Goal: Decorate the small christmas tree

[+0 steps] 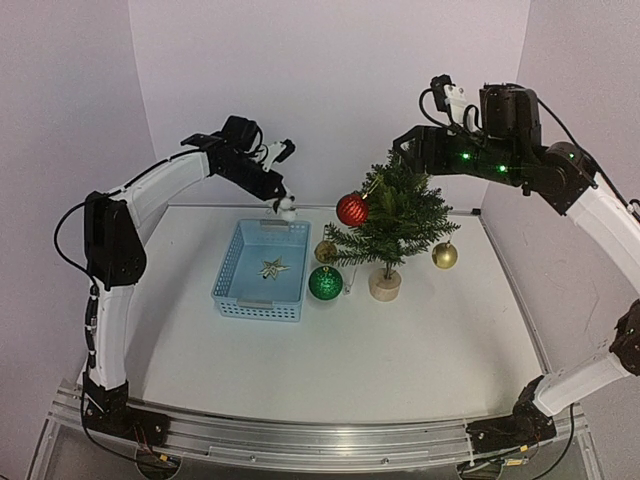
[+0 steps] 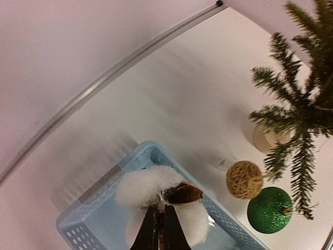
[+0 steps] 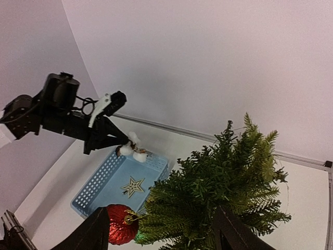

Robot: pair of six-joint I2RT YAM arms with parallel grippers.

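Two arms: we see both reaching over the white tabletop (image 1: pixel 420 350), the left one by the basket and the right one above the tree.
Left pincer (image 1: pixel 283 203): closed tight on a cotton boll ornament (image 1: pixel 289 211); in its wrist view the fingers (image 2: pixel 151 232) meet, with white fluff and a brown husk at their tips.
Cotton boll ornament: in the air over the far end of the blue basket (image 1: pixel 225 288), clear of its rim.
Right pincer (image 3: pixel 162 219): spread wide with nothing in it; its fingers stand on either side of the tree's crown, and we cannot tell whether they touch the needles.
Small christmas tree (image 1: pixel 395 215): upright on its round wooden base (image 1: pixel 385 285), on the tabletop just right of the basket.
Red bauble (image 1: pixel 351 209): hanging from a left-side branch.
Gold star (image 1: pixel 272 267): lying flat inside the basket.
Wicker ball (image 1: pixel 326 251) and green glitter bauble (image 1: pixel 325 283): between basket and tree base, the green one nearer the arms.
Gold bauble (image 1: pixel 444 255): at the tree's right side; we cannot tell whether it hangs or rests.
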